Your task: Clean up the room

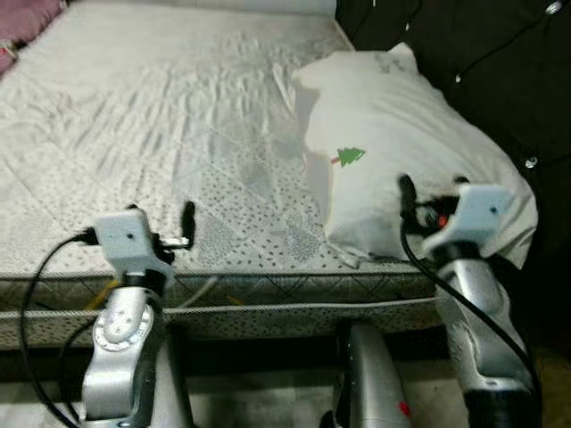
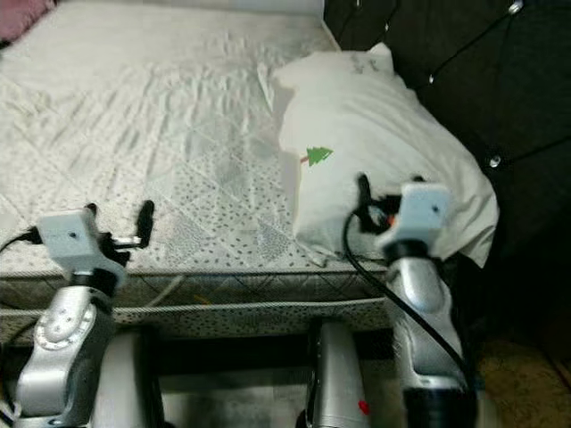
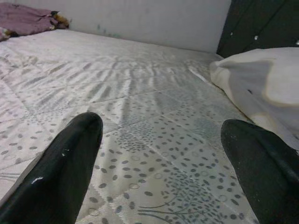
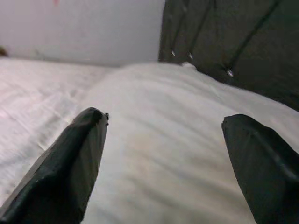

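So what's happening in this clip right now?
The robot stands at the edge of a bed with both arms raised over it. The right tool is open and hovers over a white pillow lying against the dark headboard. The left tool is open above the bare patterned mattress. Neither holds anything yet.

One bed (image 1: pixel 134 107) with a dotted white mattress cover. One white pillow (image 1: pixel 401 152) at its 3 o'clock side, bearing one small green tree print (image 1: pixel 351 157). One dark tufted headboard (image 1: pixel 482 53) beyond it. One purple cloth (image 3: pixel 25 18) at the 11 o'clock corner. Two silver robot arms.
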Motion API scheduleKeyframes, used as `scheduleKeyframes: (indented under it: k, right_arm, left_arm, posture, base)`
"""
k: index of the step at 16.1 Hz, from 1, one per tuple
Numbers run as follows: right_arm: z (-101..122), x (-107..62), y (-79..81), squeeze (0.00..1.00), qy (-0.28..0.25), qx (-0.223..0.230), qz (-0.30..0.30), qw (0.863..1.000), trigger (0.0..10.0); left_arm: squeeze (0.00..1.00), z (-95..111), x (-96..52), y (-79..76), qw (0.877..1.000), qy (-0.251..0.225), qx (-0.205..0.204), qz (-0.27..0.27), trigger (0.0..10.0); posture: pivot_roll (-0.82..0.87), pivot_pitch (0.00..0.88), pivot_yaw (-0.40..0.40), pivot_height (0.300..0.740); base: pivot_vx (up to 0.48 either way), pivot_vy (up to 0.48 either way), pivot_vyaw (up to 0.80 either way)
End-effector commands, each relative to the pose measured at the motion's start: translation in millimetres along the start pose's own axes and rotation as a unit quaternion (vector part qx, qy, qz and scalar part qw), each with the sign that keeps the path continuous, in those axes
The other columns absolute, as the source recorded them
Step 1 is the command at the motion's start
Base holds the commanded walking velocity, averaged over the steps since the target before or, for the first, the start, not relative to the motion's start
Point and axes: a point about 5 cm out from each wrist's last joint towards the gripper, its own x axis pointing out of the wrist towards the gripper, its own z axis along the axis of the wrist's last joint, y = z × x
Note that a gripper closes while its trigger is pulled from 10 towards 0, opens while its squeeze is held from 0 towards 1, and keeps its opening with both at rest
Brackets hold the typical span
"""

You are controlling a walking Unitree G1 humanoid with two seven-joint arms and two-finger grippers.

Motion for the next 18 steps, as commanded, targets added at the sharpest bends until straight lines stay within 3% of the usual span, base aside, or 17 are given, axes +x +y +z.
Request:
scheduleKeyframes:
  k: [1,3,4,8,11,13,18]
  right_arm:
    - [2.0,1.0,0.8,1.0,-0.005,0.019,-0.004,1.0,10.0]
    - [-13.2,-3.6,16.7,1.0,0.036,0.065,0.004,0.997,10.0]
    - [-15.6,-4.7,23.0,0.0,0.045,0.07,0.014,0.996,10.0]
    - [-14.4,0.9,32.1,0.0,0.04,0.117,0.013,0.992,10.0]
    - [-12.1,2.2,39.8,0.0,0.039,0.114,0.028,0.992,10.0]
    - [-19.1,-1.1,29.7,0.0,0.055,0.108,0.011,0.993,10.0]
    - [-19.2,0.0,33.6,0.0,0.061,0.105,0.016,0.992,10.0]
  left_arm:
    - [0.0,-2.3,-0.9,-3.7,1.0,0.004,0.007,-0.008,10.0]
    - [0.0,-5.0,-10.4,0.6,1.0,0.014,0.009,-0.002,10.0]
    - [0.0,-11.3,-14.5,5.0,1.0,0.027,0.015,0.0,10.0]
    - [0.0,-2.8,-2.3,8.1,1.0,0.01,0.018,0.007,10.0]
    - [0.0,2.1,-9.4,11.5,1.0,0.009,0.021,0.012,10.0]
    - [0.0,-1.4,-20.8,9.3,0.999,0.022,0.022,0.007,10.0]
    - [0.0,-0.2,-21.4,5.9,1.0,0.023,0.017,0.009,10.0]
  posture:
    - [0.01,0.0,-0.073,0.452]
    - [0.02,0.0,-0.055,0.452]
    - [0.02,0.0,-0.048,0.452]
    - [0.04,0.013,-0.053,0.457]
    - [0.06,0.051,-0.053,0.492]
    - [0.06,0.089,-0.059,0.527]
    - [0.06,0.108,-0.076,0.587]
  base:
    - [0.0,0.0,0.0]
    - [0.0,0.0,0.0]
    - [0.0,0.0,0.0]
    - [0.0,0.0,0.0]
    - [0.0,0.0,0.0]
    - [0.0,0.0,0.0]
    - [0.0,0.0,0.0]
